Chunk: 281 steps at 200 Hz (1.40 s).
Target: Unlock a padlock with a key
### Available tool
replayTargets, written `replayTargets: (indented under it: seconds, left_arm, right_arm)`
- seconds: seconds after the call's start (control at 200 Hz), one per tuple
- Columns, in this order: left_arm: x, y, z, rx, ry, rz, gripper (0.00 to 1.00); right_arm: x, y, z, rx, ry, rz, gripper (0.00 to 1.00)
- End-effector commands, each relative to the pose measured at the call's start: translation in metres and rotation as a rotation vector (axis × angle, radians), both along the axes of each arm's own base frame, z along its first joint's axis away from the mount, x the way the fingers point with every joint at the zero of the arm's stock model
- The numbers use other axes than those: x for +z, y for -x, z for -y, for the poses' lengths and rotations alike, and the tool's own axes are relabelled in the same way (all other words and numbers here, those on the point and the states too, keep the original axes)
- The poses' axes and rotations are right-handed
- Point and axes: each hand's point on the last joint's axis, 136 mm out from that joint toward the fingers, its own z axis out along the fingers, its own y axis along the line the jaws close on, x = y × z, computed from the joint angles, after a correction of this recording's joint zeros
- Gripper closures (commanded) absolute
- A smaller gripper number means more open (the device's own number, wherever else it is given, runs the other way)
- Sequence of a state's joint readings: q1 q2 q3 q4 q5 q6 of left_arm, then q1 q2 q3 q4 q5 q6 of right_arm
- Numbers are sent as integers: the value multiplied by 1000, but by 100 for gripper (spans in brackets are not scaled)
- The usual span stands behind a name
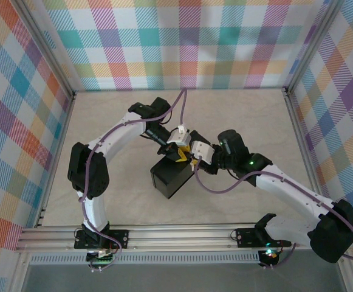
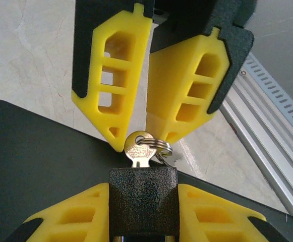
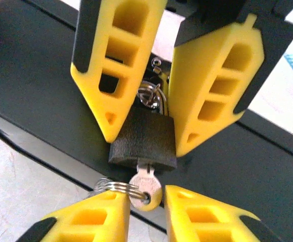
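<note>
The black-bodied padlock (image 2: pixel 143 214) is clamped between my left gripper's (image 2: pixel 143 190) yellow fingers, just above the black box (image 2: pixel 35 166). The silvery key (image 2: pixel 140 151) stands in the padlock's keyhole, its round head and key ring (image 2: pixel 162 146) sticking out. My right gripper (image 3: pixel 147 194) straddles the key's head (image 3: pixel 146 185); its left finger touches the ring and a thin gap shows at the right finger. In the right wrist view the padlock (image 3: pixel 145 141) sits between the left gripper's fingers (image 3: pixel 111 60), its shackle (image 3: pixel 149 96) behind. From above, both grippers (image 1: pixel 182 152) (image 1: pixel 194 160) meet over the box (image 1: pixel 170 179).
The box lies mid-table under both grippers. An aluminium rail (image 2: pixel 267 136) runs along the table's near edge. Checked cloth walls (image 1: pixel 188 42) enclose the table on three sides. Purple cables (image 1: pixel 182 103) trail along both arms.
</note>
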<state>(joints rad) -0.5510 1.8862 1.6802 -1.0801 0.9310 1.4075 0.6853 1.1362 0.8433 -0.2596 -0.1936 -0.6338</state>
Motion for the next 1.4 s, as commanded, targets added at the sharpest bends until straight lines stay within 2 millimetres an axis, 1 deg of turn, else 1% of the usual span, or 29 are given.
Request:
replayTargets:
  seconds: [0.0, 0.135, 0.23, 0.3, 0.435, 0.53, 0.67, 0.76, 0.83, 0.935, 1.035, 1.095, 1.205, 1.305, 1.345, 1.37, 1.4]
  left_arm:
    - [-14, 6, -7, -12, -53, -50, 80]
    - [-12, 7, -7, -11, -52, -49, 80]
    - [-12, 6, -7, -10, -53, -44, 81]
    - [-13, 6, -7, -9, -53, -45, 81]
    - [-12, 5, -6, -8, -51, -39, 81]
    - [-10, 3, -6, -6, -45, -25, 81]
    - [-9, 2, -5, -2, -35, -18, 81]
    - [-13, 1, -6, 9, -39, -1, 81]
    - [-15, 1, -7, 13, -45, -2, 81]
    - [-16, 1, -10, 18, -46, 2, 81]
    - [-15, -1, -10, 27, -36, 12, 81]
    - [-14, -3, -10, 36, -29, 19, 81]
    - [-15, -8, -10, 50, -30, 36, 81]
    - [-17, -10, -14, 55, -32, 26, 81]
    - [-16, -10, -16, 54, -27, 17, 81]
    - [-16, -10, -17, 53, -24, 13, 81]
    - [-16, -10, -18, 52, -25, 6, 81]
  right_arm:
    - [20, -6, -14, 10, -62, 91, 73]
    - [22, -7, -17, 14, -65, 107, 80]
    - [17, -7, -17, 18, -43, 92, 83]
    - [12, -5, -15, 18, -27, 80, 86]
    - [14, -3, -10, 8, -24, 81, 95]
    - [13, 3, -8, 11, -18, 40, 98]
    - [14, 8, -8, -29, -49, -55, 99]
    - [14, 14, -11, -56, -89, -167, 99]
    - [11, 18, -12, -83, -116, -248, 99]
    - [7, 18, -15, -151, -151, -370, 100]
    - [9, 20, -24, -204, -221, -514, 100]
    - [8, 20, -26, -248, -242, -581, 100]
    - [8, 15, -21, -346, -275, -630, 100]
    - [10, 11, -12, -399, -286, -603, 100]
    - [10, 9, -8, -411, -290, -594, 96]
    - [10, 8, -6, -412, -287, -590, 92]
    - [9, 8, -3, -409, -280, -584, 84]
